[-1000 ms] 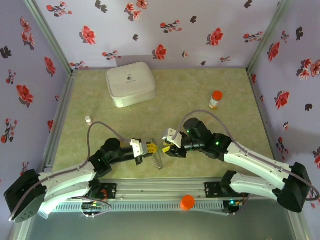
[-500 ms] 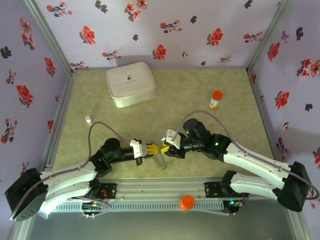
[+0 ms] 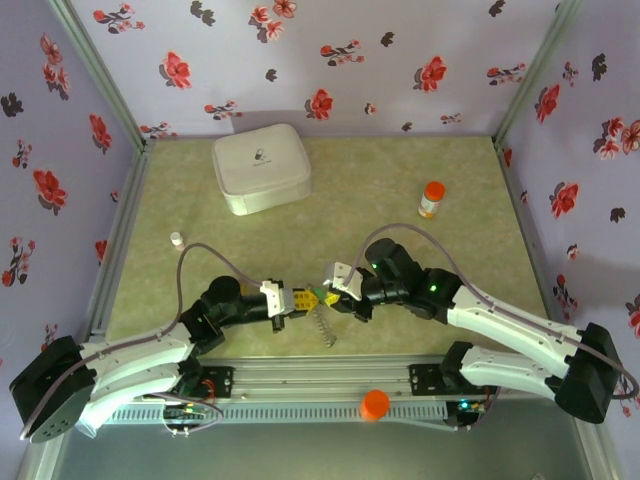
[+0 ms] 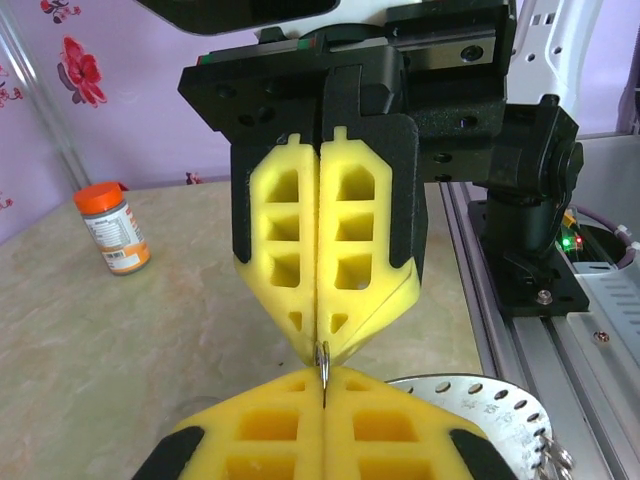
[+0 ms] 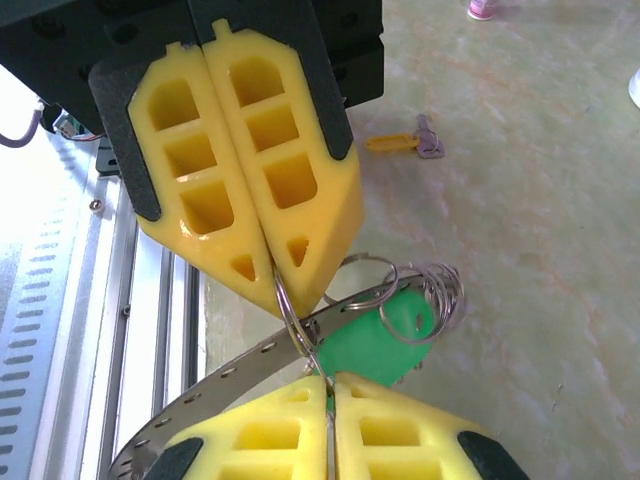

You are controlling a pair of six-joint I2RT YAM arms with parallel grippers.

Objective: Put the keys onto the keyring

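Grippers are shown meeting tip to tip over the near edge of the desk (image 5: 520, 200). The left gripper (image 5: 285, 285) is clamped shut on a thin wire loop (image 5: 287, 310), and the right gripper (image 4: 322, 345) is closed on the same loop from the opposite side. The keyring (image 5: 230, 375), a flat grey band with punched holes, is hung at that loop, with the green key (image 5: 385, 340) just beside it; whether this key is already threaded cannot be told. The yellow key (image 5: 392, 143) is left flat on the desk, well apart. Threading is judged to be in hand. Next, the loop must be worked so that 1 key can be slid on, and the other of the 2 fetched.
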